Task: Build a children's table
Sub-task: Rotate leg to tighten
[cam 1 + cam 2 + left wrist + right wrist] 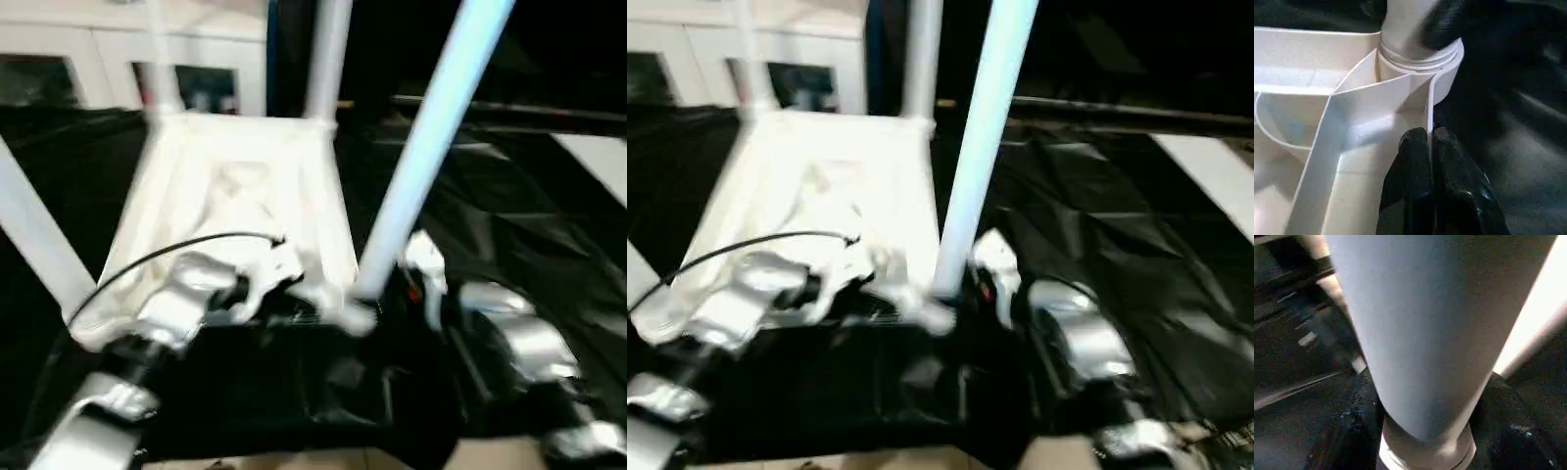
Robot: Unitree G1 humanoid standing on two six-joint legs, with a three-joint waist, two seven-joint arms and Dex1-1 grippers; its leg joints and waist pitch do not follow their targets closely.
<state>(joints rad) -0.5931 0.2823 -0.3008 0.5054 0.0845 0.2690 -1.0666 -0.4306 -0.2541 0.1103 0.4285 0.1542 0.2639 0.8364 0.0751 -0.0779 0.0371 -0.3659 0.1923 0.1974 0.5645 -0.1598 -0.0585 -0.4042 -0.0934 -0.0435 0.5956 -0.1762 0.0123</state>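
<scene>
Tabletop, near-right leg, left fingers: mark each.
Tabletop (pixel 245 196): left eye view, ribbed underside.
Near-right leg (pixel 421 147): left eye view, mid tube.
Left fingers (pixel 1415 181): left wrist view, black finger on the corner wall.

Head eyes look down over the upturned white plastic tabletop (pixel 235 196); both wrist cameras sit tight against its near-corner white tube leg (pixel 1420 333).

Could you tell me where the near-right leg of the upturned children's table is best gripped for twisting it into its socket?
Grip the leg low on its smooth round tube, just above the corner socket, fingers either side from the robot's right; the tabletop's ribs crowd the other side.
</scene>
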